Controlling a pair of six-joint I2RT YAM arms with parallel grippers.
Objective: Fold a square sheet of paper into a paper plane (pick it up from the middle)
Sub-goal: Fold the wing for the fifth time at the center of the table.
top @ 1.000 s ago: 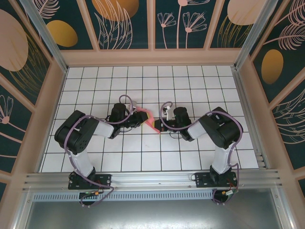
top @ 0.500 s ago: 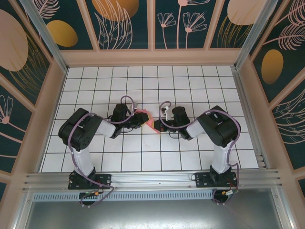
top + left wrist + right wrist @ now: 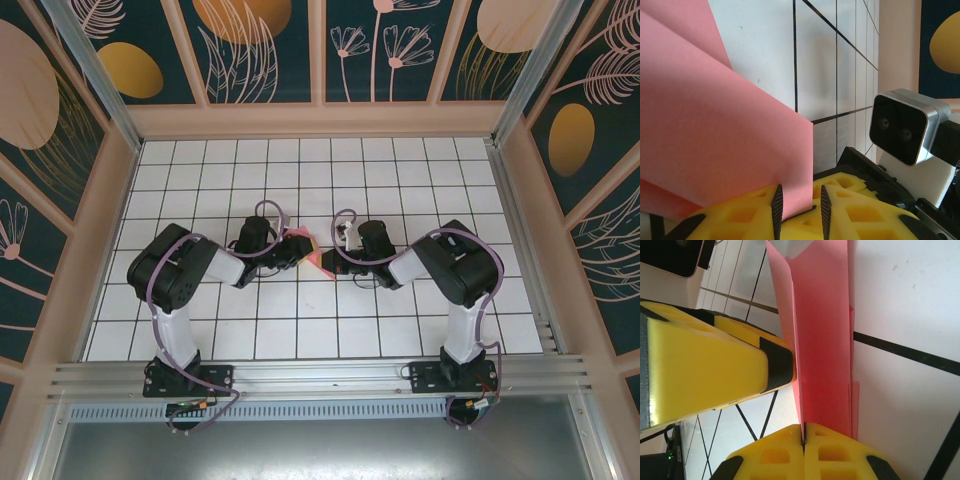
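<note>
Folded pink paper (image 3: 822, 340) is pinched edge-on in our right gripper (image 3: 803, 432), jaws pressed together on it, the sheet running straight out ahead of the fingertips. Just beside it, our left gripper (image 3: 800, 200) stands partly open with a paper corner in the gap, not clearly squeezed. If the left closes off the crease, or either arm pulls away, we judge the fold could skew or the thin sheet tear above the tiled table (image 3: 900, 290).

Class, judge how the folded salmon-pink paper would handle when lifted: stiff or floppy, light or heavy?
Probably light: the folded salmon-pink paper looks thin. Likely floppy where unfolded, yet its creased layers extend straight from the shut right gripper, suggesting some stiffness.
</note>
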